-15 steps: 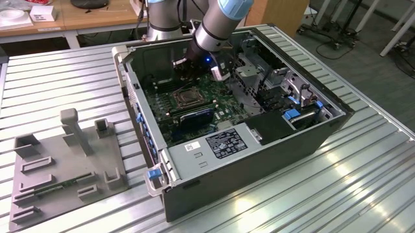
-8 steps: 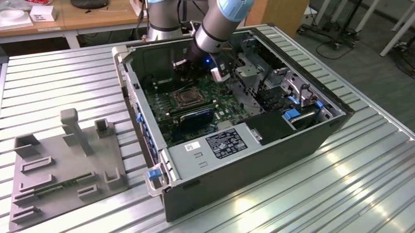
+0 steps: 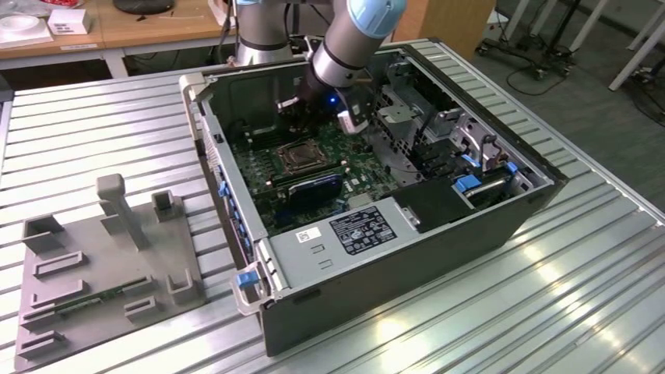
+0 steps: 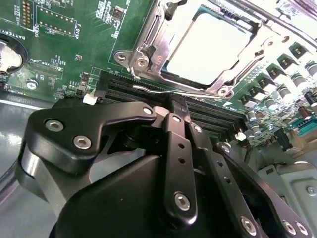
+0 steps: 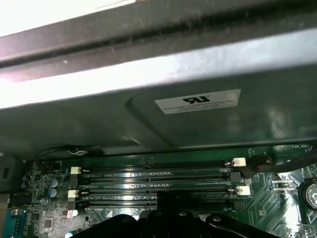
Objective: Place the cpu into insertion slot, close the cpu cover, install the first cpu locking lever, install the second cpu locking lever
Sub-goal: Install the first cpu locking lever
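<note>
**Printed Markings Inside the Open Computer Case**

First wrist view: a white label (image 5: 198, 101) on the grey case wall (image 5: 99, 114) bears a logo mark above lines of small print, wording not made out. Second wrist view: white silk-screened lettering on the green motherboard (image 4: 64, 54) beside the insertion slot (image 4: 146, 49). Exterior view: a black label (image 3: 364, 228) and a white barcode sticker (image 3: 311, 234) on the silvery housing (image 3: 291, 259), wording not made out.
</note>
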Controlling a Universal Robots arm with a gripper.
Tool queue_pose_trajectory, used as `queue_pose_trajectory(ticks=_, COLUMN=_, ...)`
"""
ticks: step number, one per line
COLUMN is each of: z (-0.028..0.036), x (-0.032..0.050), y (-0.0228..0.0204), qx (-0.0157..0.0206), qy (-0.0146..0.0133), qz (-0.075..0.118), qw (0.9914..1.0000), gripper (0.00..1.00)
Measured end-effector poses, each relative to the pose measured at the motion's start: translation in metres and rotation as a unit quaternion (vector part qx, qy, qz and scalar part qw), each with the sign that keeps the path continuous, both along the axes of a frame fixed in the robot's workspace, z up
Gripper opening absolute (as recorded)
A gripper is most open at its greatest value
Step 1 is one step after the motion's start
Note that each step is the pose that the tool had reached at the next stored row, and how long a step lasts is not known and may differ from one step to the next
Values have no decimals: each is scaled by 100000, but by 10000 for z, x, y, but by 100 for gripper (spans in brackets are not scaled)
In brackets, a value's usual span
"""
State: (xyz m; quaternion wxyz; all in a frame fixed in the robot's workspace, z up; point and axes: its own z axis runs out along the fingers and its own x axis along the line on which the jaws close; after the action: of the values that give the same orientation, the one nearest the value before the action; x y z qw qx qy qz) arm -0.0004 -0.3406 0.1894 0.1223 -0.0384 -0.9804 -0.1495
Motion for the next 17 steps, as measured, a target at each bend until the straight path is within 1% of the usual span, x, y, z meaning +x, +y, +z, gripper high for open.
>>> queue_pose_trajectory(ticks=9, z=-27, x=9, y=0, qx=6, qy=-4, qz=-4, qw=100000, gripper=11)
queue_pose_trajectory(ticks=17, z=-26, x=9, y=0, qx=5, qy=-4, qz=-4, qw=100000, gripper=11)
